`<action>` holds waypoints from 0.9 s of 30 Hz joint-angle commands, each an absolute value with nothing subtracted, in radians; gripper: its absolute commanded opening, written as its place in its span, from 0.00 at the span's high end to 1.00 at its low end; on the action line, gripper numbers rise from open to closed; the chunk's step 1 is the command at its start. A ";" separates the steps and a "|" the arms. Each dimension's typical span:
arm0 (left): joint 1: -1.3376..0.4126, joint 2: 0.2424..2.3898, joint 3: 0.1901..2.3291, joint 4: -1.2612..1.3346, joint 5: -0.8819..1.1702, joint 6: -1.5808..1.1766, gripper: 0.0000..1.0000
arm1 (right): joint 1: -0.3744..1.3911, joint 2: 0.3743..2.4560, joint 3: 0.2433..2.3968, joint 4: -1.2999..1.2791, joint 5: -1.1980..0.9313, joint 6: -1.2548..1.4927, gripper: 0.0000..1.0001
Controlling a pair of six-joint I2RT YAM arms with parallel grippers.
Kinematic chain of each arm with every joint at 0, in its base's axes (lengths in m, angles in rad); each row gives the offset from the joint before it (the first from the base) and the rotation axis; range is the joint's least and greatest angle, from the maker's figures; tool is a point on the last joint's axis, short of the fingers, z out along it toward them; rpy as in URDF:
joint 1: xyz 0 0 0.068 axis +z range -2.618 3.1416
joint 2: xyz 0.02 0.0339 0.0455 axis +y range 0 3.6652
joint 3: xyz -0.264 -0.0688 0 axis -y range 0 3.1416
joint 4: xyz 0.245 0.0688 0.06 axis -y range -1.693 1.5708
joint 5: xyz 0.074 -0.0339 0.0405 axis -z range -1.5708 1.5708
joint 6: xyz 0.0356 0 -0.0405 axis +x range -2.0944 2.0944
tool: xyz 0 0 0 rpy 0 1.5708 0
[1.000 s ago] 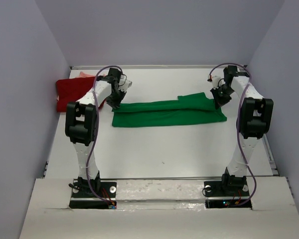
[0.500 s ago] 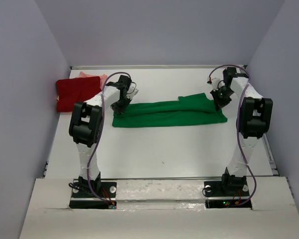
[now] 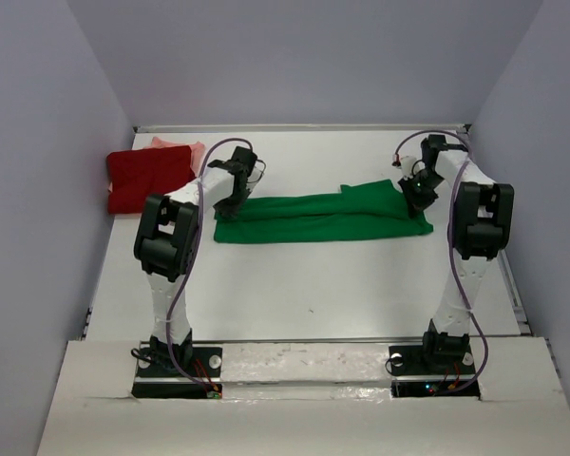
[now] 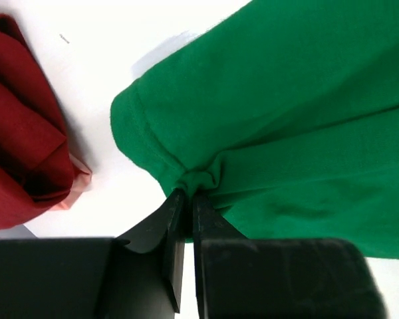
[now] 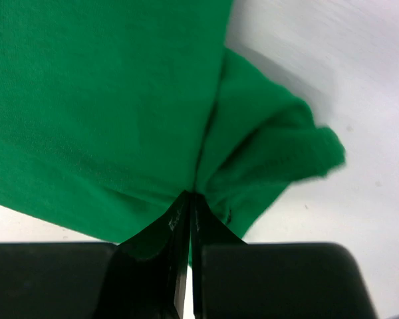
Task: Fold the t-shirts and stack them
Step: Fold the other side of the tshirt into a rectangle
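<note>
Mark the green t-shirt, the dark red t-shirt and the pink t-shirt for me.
green t-shirt (image 3: 313, 217): top external view, middle of the long folded strip.
dark red t-shirt (image 3: 144, 180): top external view, centre of its folded top face.
pink t-shirt (image 3: 177, 145): top external view, edge showing behind the red one.

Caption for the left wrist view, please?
Left gripper pinches the green t-shirt's edge; folded dark red t-shirt lies apart, beside it.

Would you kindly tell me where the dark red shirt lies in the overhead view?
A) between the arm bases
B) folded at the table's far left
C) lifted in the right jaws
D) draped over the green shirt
B: the dark red shirt lies folded at the far left of the table, apart from the green shirt stretched across the middle.
</note>
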State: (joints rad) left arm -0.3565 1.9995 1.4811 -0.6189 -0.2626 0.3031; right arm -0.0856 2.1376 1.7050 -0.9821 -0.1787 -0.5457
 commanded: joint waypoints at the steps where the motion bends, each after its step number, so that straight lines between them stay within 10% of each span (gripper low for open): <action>1: -0.359 1.997 1.476 -0.620 -0.344 0.299 0.78 | -0.092 2.178 1.744 -1.000 -0.155 -0.545 0.85; 13: -0.388 2.036 1.470 -0.620 -0.492 0.342 0.14 | -0.092 2.180 1.802 -1.042 -0.138 -0.546 0.66; 27: -0.405 2.003 1.391 -0.581 -0.597 0.356 0.04 | -0.092 2.184 1.789 -1.035 -0.144 -0.551 0.56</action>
State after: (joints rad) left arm -0.3981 2.0373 1.4490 -0.5770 -0.5396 0.3435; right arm -0.0856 2.1780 1.7660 -1.0210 -0.1520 -0.5461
